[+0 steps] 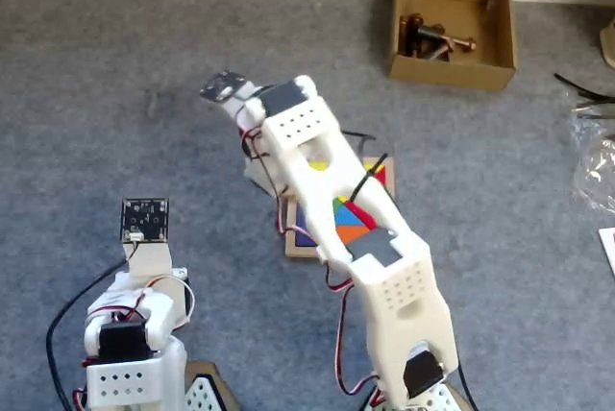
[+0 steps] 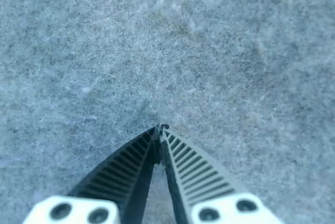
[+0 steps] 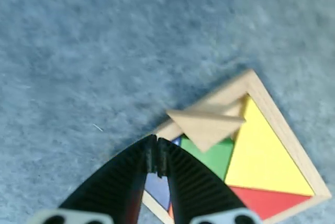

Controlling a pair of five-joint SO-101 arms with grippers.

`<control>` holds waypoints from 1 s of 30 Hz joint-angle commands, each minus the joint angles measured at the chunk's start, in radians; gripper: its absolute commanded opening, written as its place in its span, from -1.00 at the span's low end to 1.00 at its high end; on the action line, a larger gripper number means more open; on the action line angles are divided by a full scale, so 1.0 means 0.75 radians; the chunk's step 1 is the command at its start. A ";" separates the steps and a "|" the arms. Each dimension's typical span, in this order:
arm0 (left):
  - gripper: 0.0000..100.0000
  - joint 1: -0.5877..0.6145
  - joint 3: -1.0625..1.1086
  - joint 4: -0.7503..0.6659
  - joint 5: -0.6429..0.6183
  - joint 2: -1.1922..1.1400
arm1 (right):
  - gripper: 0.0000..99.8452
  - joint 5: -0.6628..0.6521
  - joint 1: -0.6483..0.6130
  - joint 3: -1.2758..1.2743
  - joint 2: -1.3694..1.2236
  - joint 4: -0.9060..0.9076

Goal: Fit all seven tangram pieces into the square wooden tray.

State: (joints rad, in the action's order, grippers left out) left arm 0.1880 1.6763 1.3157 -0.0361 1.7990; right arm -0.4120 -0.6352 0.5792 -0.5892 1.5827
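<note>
Both of the right arm's fingers (image 3: 131, 177) are pressed together, hanging at the rim of the tray (image 3: 281, 130). Just ahead, the bare wooden triangle (image 3: 205, 124) lies crooked across the corner, overlapping the green piece (image 3: 212, 158), its long edge crosswise to them. The left arm's fingers (image 2: 183, 166), likewise together, sit well apart over bare desk (image 2: 157, 51).
</note>
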 commanded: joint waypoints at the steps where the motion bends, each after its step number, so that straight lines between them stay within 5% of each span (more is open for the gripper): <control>1: -0.99 0.011 0.028 0.010 -0.002 -0.009 | -0.99 -0.014 -0.058 -0.032 0.026 -0.089; 12: -0.99 0.011 0.028 0.010 -0.002 -0.009 | -0.99 -0.014 -0.064 -0.216 0.028 -0.328; 30: -0.99 0.011 0.028 0.010 -0.002 -0.009 | -0.99 -0.014 -0.013 -0.249 -0.019 -0.332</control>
State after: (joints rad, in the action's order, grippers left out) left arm 0.1880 1.6763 1.3157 -0.0361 1.7990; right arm -0.4120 -0.6659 0.3844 -0.6015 1.3418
